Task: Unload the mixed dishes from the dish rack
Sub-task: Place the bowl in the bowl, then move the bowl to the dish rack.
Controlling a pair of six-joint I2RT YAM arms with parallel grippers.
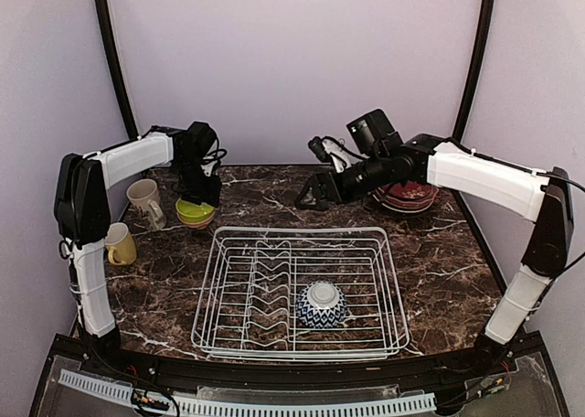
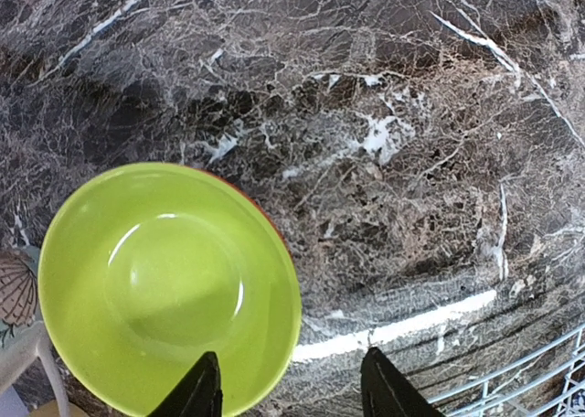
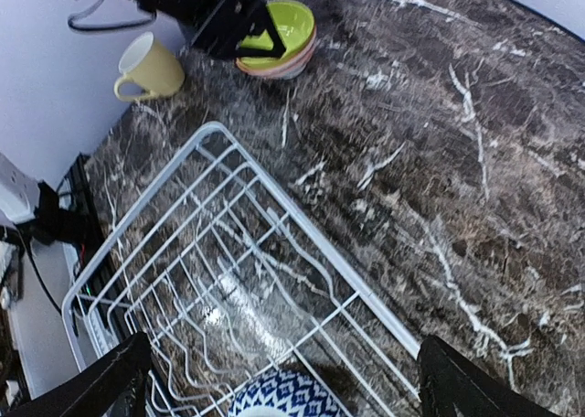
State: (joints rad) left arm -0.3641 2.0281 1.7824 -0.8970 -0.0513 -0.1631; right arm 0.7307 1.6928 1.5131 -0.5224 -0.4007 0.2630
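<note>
Lime bowl (image 2: pixel 137 280) rim sits between parted fingers of the left hand (image 2: pixel 289 358); right hand (image 3: pixel 283 344) hangs wide near the dish rack (image 3: pixel 218 126).

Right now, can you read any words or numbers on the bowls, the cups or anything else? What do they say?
None: no word, number or sign can be read in any view.
The cream mug bears a shell-like picture, not letters.
The navy-zigzag bowl shows only a pattern.
The lime bowl, yellow mug, plates and dish rack show no text.
</note>
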